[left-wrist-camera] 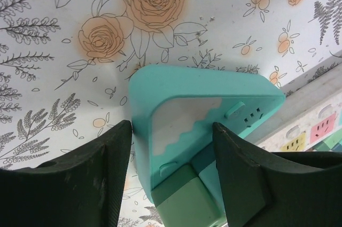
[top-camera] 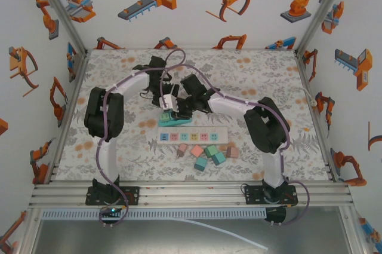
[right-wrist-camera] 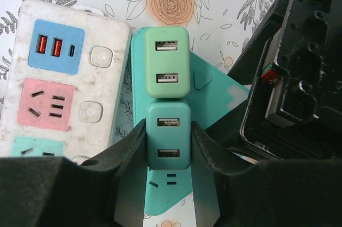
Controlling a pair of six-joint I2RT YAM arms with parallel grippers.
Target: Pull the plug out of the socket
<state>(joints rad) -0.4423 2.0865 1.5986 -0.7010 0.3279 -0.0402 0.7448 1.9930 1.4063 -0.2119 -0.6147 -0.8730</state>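
Observation:
A teal socket strip (top-camera: 175, 120) lies on the flowered table just behind the white power strip. Two USB plugs sit in it: a light green plug (right-wrist-camera: 166, 61) and a teal plug (right-wrist-camera: 169, 135). My right gripper (right-wrist-camera: 168, 147) is shut on the teal plug, one finger flat on each side. My left gripper (left-wrist-camera: 172, 147) straddles the teal socket (left-wrist-camera: 176, 93) at the end with the green plug (left-wrist-camera: 187, 200); its left finger (left-wrist-camera: 101, 168) rests against the socket's side wall, and its right finger (left-wrist-camera: 240, 173) covers the other side.
A long white power strip (top-camera: 194, 135) with coloured outlets lies in front of the socket, touching it in the right wrist view (right-wrist-camera: 64, 77). Several pastel cubes (top-camera: 209, 155) are scattered nearer the arm bases. The left arm's wrist body (right-wrist-camera: 294, 77) crowds the socket's back side.

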